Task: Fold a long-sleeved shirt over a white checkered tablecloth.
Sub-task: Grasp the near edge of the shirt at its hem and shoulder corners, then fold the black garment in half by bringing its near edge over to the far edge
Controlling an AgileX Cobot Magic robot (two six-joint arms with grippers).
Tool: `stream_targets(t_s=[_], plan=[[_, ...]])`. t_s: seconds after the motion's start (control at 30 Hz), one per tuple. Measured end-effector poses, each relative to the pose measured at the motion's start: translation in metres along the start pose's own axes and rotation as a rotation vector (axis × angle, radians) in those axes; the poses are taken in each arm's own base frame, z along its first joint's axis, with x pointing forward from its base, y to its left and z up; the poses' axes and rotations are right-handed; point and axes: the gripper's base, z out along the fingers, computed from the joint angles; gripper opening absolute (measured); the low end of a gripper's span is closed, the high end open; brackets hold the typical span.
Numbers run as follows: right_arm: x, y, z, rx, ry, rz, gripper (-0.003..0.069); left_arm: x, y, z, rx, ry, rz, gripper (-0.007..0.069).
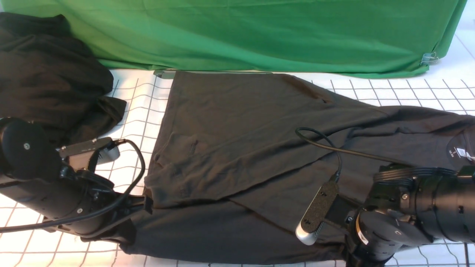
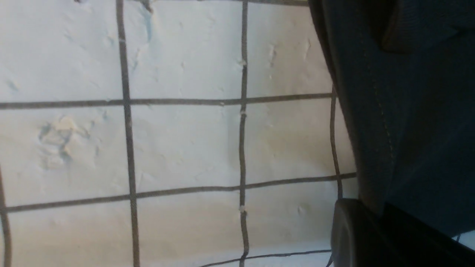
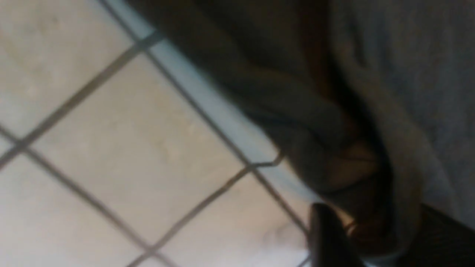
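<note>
Front view: the long-sleeved shirt (image 1: 237,148) lies spread across the white checkered tablecloth (image 1: 137,96). Towards the tablecloth's near edge, the left gripper (image 1: 147,204) pinches the shirt's hem. Cloth bunches inside the right gripper (image 3: 371,241), but whether it is gripped is unclear.

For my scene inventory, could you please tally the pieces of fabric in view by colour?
Charcoal-grey: 1, the soft knit long-sleeved shirt
Black: 1, the shapeless heap of cloth
White with grey grid: 1, the checkered tablecloth
Green: 1, the plain fabric backdrop
Total: 4
</note>
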Motion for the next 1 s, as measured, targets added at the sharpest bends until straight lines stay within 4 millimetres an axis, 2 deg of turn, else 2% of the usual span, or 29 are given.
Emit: stream_targets(t_s=[0.1, 0.2, 0.43, 0.5, 0.6, 0.83, 1.0], plan=[[-0.002, -0.002, 0.000, 0.012, -0.006, -0.010, 0.0062, 0.000, -0.001, -0.003, 0.004, -0.021, 0.007, 0.0013], [-0.006, -0.004, -0.003, 0.018, -0.004, -0.005, 0.0023, 0.000, -0.001, -0.004, 0.005, -0.021, 0.008, 0.0013], [-0.010, -0.011, -0.024, 0.013, 0.078, 0.059, 0.0017, 0.008, -0.003, -0.019, 0.021, -0.010, 0.022, 0.0013], [-0.002, -0.009, -0.035, -0.025, 0.147, 0.077, 0.0017, 0.015, -0.005, -0.032, 0.032, -0.004, 0.034, 0.0013], [0.008, -0.006, -0.039, -0.060, 0.214, 0.087, 0.0017, 0.024, -0.006, -0.040, 0.040, 0.028, 0.039, 0.0013], [0.032, 0.011, -0.035, -0.123, 0.288, 0.088, 0.0017, 0.050, -0.001, -0.029, 0.058, 0.182, -0.006, 0.0013], [0.035, 0.011, -0.045, -0.125, 0.257, 0.092, 0.0017, 0.057, 0.000, -0.024, 0.064, 0.217, -0.026, 0.0013]])
